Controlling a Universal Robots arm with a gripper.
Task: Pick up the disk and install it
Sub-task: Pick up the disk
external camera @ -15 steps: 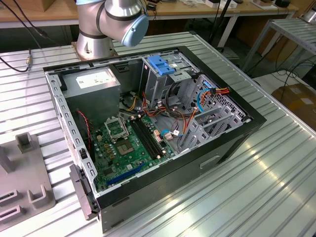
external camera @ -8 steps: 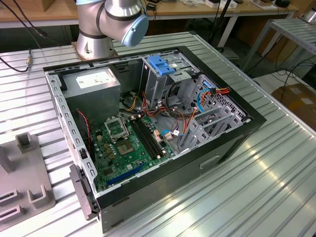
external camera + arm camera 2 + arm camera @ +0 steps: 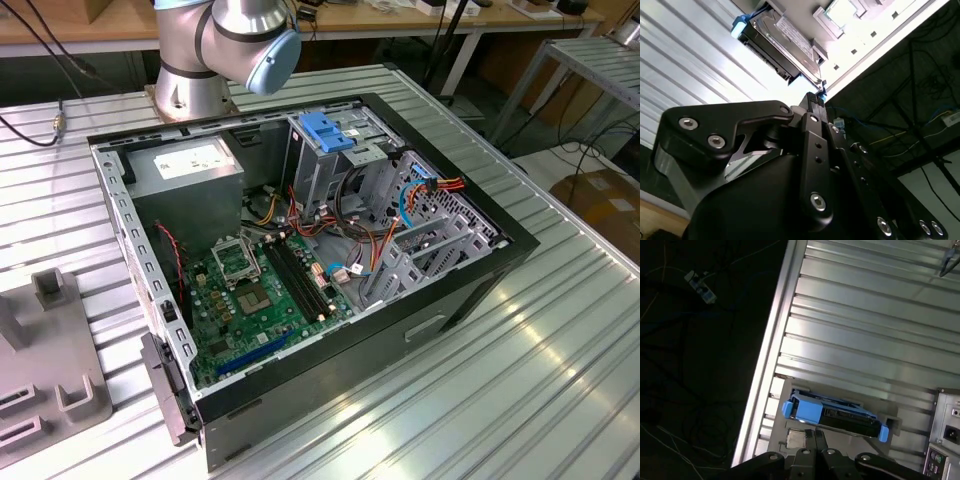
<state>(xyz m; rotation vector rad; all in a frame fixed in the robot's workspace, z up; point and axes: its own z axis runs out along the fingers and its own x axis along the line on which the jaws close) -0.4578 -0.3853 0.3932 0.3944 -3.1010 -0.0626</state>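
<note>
Bright, even overhead light in the exterior view, with pale streaks of glare along the slatted table [image 3: 560, 330] at 4 o'clock. Deep shade inside the computer case [image 3: 125, 220] at 9 o'clock, below the power supply [image 3: 190, 165]. In the second wrist view, burnt out to white on the table beside the disk [image 3: 782, 35]; dark across the gripper [image 3: 815, 97], small highlights on its screws. In the first wrist view, near-black over the floor [image 3: 700, 365], soft sheen on the table slats.
</note>
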